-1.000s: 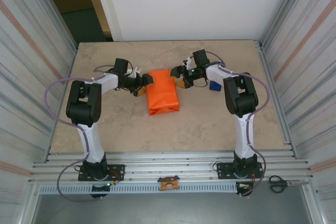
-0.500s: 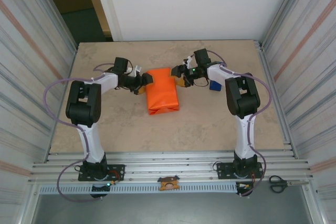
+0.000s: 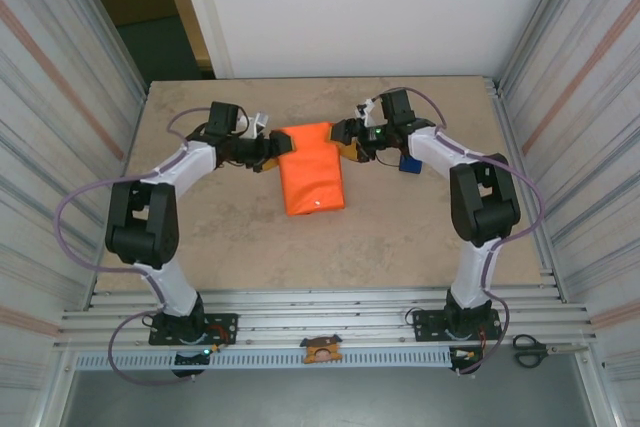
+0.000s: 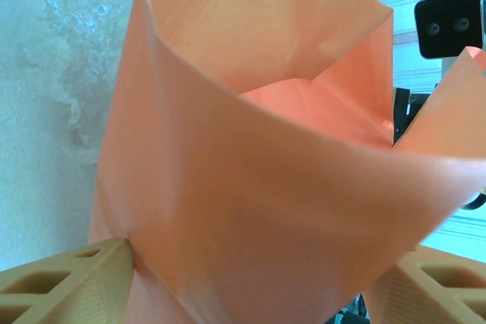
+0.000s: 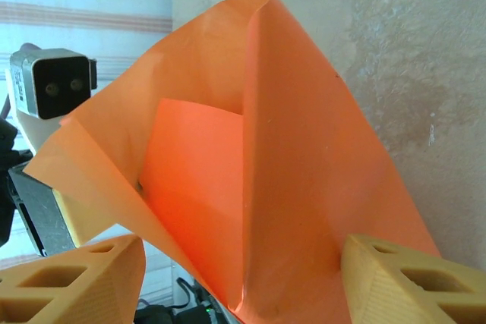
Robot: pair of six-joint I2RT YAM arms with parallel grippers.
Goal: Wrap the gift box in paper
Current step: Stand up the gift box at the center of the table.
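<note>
Paper (image 3: 311,169), plain bright orange and a little glossy, is folded round into one open, oblong packet, its far end held up off the table (image 3: 420,237) between the grippers, out toward the far middle, running near to far with a slight slant. Its long faces look smooth; both far corners are held in the grippers, and the far end gapes like a bag. From the left wrist the paper (image 4: 250,187) rises as a curved, thin-walled sleeve with creased flaps turned inward. From the right wrist the paper (image 5: 266,172) stands up in a pointed fold with a sharp vertical crease, and a flatter, brighter orange face shows deep inside. I count one packet, two arms and two pincers. The left gripper (image 3: 270,150) sits at the packet's far left corner, the right gripper (image 3: 345,144) at its far right corner. The left gripper (image 4: 250,294) has its tan fingers spread wide, the open end of the sleeve lying between them and touching both. The right gripper (image 5: 243,278) stands likewise, wide across the paper, a finger against each side. One blue tape dispenser (image 3: 408,162) lies just on the near side of the right forearm. One pair of scissors (image 3: 530,350) rests on the near rail at the right.
</note>
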